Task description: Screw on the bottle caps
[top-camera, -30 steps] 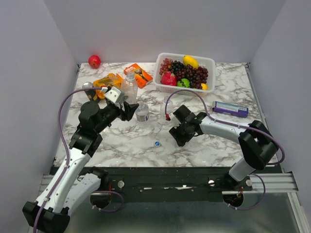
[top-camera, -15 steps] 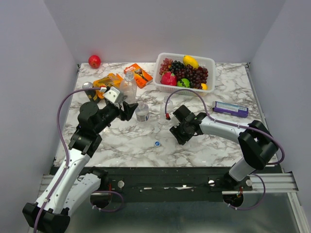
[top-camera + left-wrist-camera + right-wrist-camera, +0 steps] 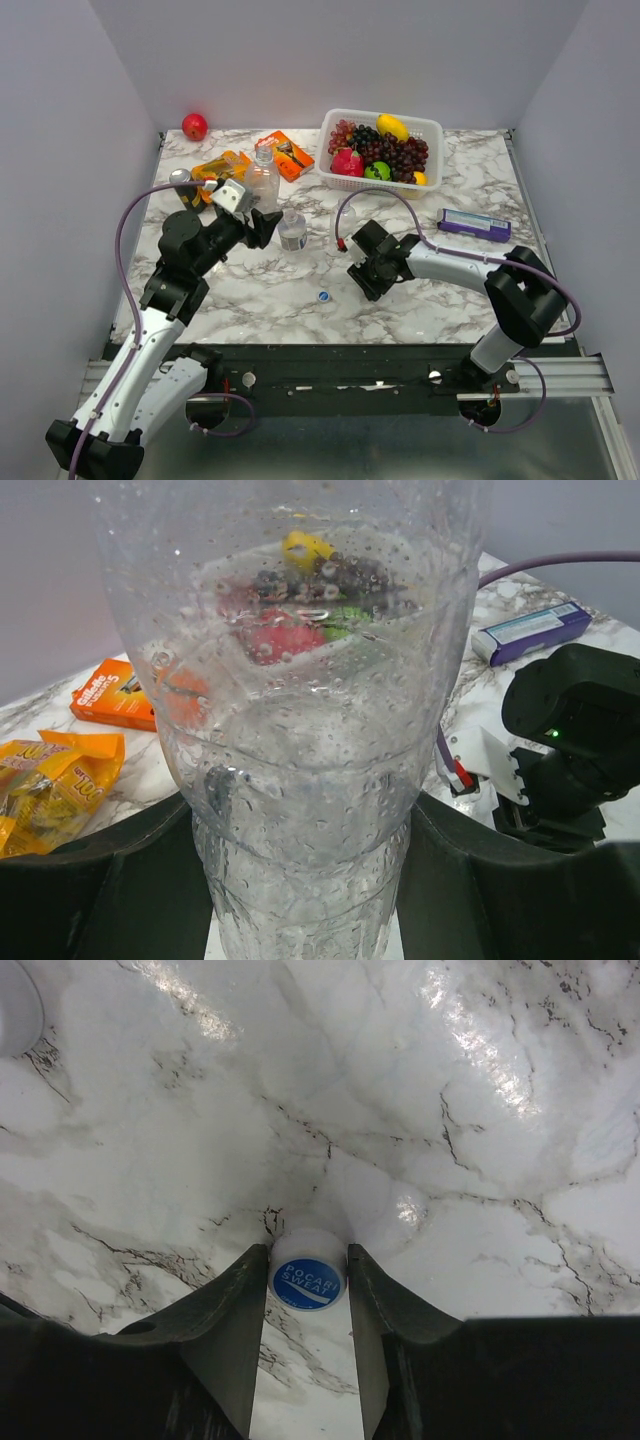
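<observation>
My left gripper (image 3: pixel 262 222) is shut on the lower part of a tall clear bottle (image 3: pixel 265 178), which is held upright in the air without a cap. In the left wrist view the bottle (image 3: pixel 310 710) fills the frame between both fingers (image 3: pixel 100 880). My right gripper (image 3: pixel 358 275) is closing on a blue cap (image 3: pixel 307 1278) marked Pocari Sweat, down at the marble. A second blue cap (image 3: pixel 323 296) lies on the table near the front. A short bottle with a pale label band (image 3: pixel 293 231) and another clear bottle (image 3: pixel 345 222) stand between the arms.
A white basket (image 3: pixel 432 128) of fruit stands at the back. A red fruit (image 3: pixel 194 126), an orange box (image 3: pixel 286 153), yellow snack bags (image 3: pixel 222 167) and a dark can (image 3: pixel 183 185) are at the back left. A purple box (image 3: pixel 475 224) lies at the right.
My right gripper has closed further around the blue cap. The left arm and its bottle have hardly moved.
</observation>
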